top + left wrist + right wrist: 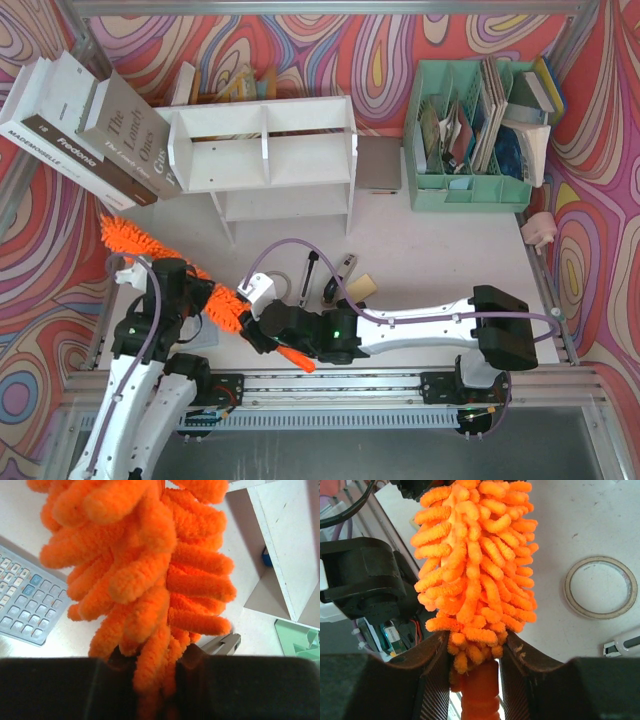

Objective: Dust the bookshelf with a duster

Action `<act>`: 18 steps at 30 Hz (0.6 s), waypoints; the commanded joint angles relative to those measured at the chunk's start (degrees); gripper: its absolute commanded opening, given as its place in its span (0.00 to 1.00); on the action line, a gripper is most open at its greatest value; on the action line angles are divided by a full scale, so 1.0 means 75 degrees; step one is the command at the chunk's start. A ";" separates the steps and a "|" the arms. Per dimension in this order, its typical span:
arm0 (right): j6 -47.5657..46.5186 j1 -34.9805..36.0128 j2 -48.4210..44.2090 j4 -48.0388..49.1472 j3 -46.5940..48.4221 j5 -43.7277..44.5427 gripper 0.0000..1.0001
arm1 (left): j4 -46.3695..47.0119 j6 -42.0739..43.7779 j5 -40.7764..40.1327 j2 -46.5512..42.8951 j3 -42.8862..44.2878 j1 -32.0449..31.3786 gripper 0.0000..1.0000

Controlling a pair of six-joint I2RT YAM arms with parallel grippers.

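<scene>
The duster [135,240] was held slantwise over the near left part of the counter [430,250]. Its fluffy end pointed toward the left wall and its handle [298,358] toward the arm bases. It was well apart from the bookshelf [265,150], which stood at the back with big books [90,125] tilted beside its left end and a green organizer [470,140] to its right.

Both grippers were on the duster. The left gripper [155,662] was closed on the shaggy strands about midway along the head, with orange pile bunched between its fingers. The right gripper [476,647] was clamped on the base of the head, just above the handle, one finger pressed to each side. A calculator [25,605] lay on the counter near the head, and a tape ring [600,587] lay near the right gripper.

Judged from this, the task was at its start. The duster was secured, but no strand touched the shelf, so no dusting could be counted as done. The duster was clear of the counter. The two-gripper hold looked like a regrip or a handover. Left to do were carrying the duster back to the shelf and sweeping its top board, the two upper compartments and the lower tier.
</scene>
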 commanded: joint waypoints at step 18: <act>-0.0891 0.0100 -0.1005 0.0204 -0.0529 0.0063 0.65 | -0.1873 -0.0471 -0.1734 -0.0395 0.1292 0.0031 0.00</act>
